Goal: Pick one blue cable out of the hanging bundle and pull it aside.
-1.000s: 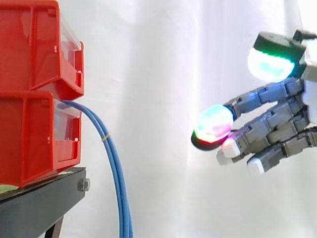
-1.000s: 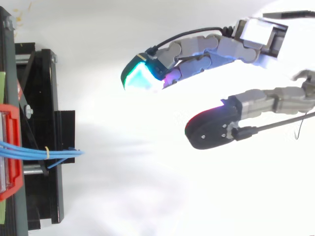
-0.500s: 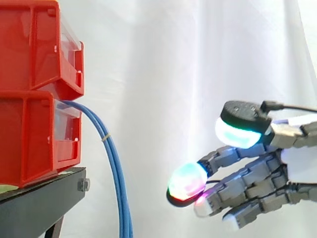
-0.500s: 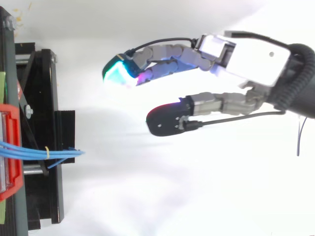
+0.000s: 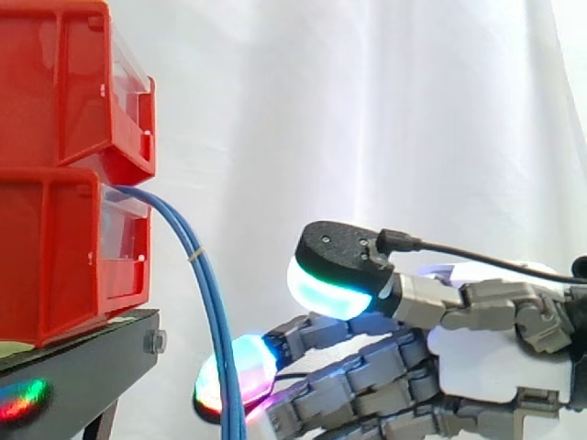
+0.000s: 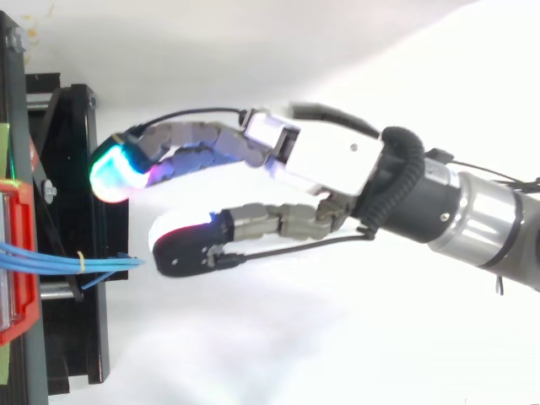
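The robot hand (image 5: 477,356) comes in from 3 o'clock in the side view, low in the frame. It's loose and released: fingers stretched toward 9 o'clock with only a mild bend, nothing pinched or wrapped up. The thumb (image 5: 335,266) rides above them, and its black-backed pad glows cyan-green underneath. The leading fingertip (image 5: 234,378) glows pink, white and green and overlaps the blue cables (image 5: 213,321) from this angle, so I can't tell here if it touches them.

The top view helps a bit. There the robot hand (image 6: 325,156) also reaches in from 3 o'clock, on a silver wrist (image 6: 489,228). The fingers end in a cyan glow over the black stand (image 6: 72,118), off at 12 o'clock from the cables and apart from them. The thumb sits between the two. Its pad points at 9 o'clock, and the outer bend of the blue cables is just beside its tip, roughly at 8 o'clock from it. I honestly can't say whether thumb and cables make contact.

The blue cables come out of the clear front of the lower of 2 stacked red bins (image 5: 64,257). They arc over toward 3 o'clock, then hang down toward 6 o'clock past the edge of the stand. A small yellow tie (image 5: 193,257) holds them together near the top of the drop. The stand's face shows a little rainbow glow low down. A white curtain (image 5: 385,110) hangs behind all of it.
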Action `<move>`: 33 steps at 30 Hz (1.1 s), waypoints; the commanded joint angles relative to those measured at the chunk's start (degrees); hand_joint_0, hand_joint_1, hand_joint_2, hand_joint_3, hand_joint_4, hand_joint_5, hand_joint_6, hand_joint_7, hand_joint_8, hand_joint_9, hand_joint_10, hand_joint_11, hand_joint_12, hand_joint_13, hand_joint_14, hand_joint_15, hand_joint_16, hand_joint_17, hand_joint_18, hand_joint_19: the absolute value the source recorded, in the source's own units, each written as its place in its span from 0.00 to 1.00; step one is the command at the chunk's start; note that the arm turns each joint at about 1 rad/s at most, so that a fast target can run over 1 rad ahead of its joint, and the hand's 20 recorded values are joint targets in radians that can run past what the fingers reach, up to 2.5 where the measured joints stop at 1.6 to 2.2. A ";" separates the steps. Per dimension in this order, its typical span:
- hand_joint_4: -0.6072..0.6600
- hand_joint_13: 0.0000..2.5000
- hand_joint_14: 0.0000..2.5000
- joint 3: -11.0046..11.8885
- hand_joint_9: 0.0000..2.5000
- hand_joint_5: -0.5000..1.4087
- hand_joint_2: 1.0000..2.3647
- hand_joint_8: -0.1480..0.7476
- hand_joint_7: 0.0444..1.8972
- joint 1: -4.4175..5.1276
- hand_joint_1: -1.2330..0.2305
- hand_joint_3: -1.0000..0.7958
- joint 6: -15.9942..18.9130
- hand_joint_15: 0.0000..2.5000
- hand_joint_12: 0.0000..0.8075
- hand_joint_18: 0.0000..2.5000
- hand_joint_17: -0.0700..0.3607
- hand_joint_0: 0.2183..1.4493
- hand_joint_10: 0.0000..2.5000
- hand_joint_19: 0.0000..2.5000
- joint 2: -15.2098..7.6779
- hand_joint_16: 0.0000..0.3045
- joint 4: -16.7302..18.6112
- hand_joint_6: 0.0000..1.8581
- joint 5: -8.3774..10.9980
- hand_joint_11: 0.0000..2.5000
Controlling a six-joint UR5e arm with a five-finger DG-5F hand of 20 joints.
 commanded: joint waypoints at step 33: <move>0.73 0.17 0.00 1.97 0.29 0.23 0.00 0.52 0.48 4.38 0.45 0.29 13.56 0.07 0.43 0.16 0.43 0.29 0.00 0.17 -3.64 0.17 2.21 0.27 -5.52 0.07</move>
